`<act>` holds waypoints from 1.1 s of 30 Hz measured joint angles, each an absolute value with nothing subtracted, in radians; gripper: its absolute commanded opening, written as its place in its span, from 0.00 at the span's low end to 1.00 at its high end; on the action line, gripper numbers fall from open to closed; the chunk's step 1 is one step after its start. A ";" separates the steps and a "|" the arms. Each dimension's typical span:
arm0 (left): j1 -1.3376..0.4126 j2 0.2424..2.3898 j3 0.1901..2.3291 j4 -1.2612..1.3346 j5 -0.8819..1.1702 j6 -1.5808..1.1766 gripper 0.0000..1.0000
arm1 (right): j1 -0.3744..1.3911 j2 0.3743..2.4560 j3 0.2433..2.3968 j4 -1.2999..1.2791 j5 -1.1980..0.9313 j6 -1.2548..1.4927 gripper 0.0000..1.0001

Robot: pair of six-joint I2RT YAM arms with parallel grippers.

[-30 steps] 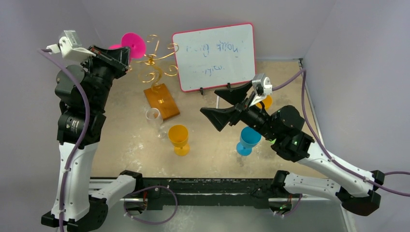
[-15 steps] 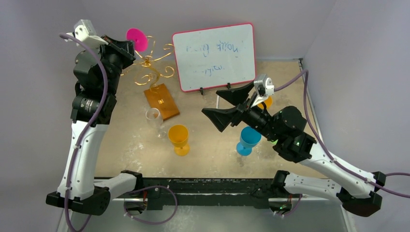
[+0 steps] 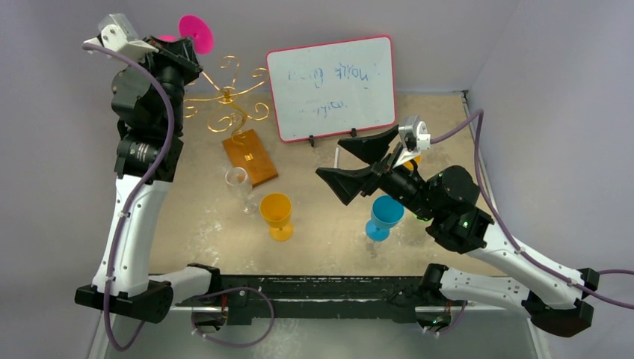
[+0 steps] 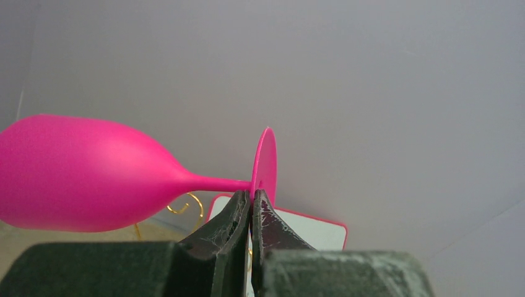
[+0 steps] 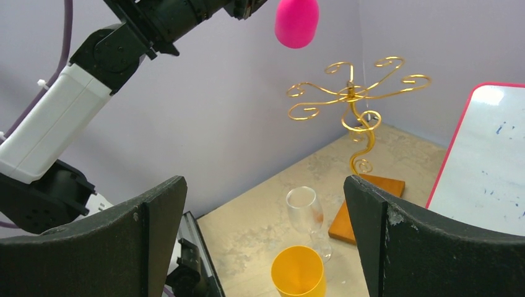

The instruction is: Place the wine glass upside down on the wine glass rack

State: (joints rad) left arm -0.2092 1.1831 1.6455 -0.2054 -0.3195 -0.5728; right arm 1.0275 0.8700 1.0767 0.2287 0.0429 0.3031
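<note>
Left gripper [image 4: 251,199] pinches the pink wine glass [image 4: 93,173] by its foot, bowl down, above-left of the wine glass rack [image 5: 350,93]. Right gripper [image 3: 333,156] spread wide, empty.

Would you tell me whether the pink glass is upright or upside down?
Upside down: the pink glass hangs bowl-down from the left tool, which is shut on its foot.

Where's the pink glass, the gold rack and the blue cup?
pink glass [image 4: 80,173]: left wrist view, its bowl.
gold rack [image 3: 250,157]: top view, its wooden base.
blue cup [image 3: 387,212]: top view, its bowl.
</note>
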 measured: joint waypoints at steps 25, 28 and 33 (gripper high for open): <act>0.191 1.537 1.613 0.136 0.258 -1.033 0.00 | 1.028 0.893 1.077 0.226 0.043 0.287 1.00; 0.202 1.537 1.590 0.167 0.300 -1.067 0.00 | 1.028 0.896 1.077 0.226 0.043 0.287 1.00; 0.203 1.543 1.568 0.204 0.373 -1.127 0.00 | 1.028 0.896 1.077 0.226 0.043 0.286 1.00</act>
State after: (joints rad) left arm 0.2028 1.5429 1.5684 0.2039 0.3733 -1.1271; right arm 1.0279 0.8963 1.0767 0.2256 0.0433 0.2863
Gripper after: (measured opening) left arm 0.019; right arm 0.998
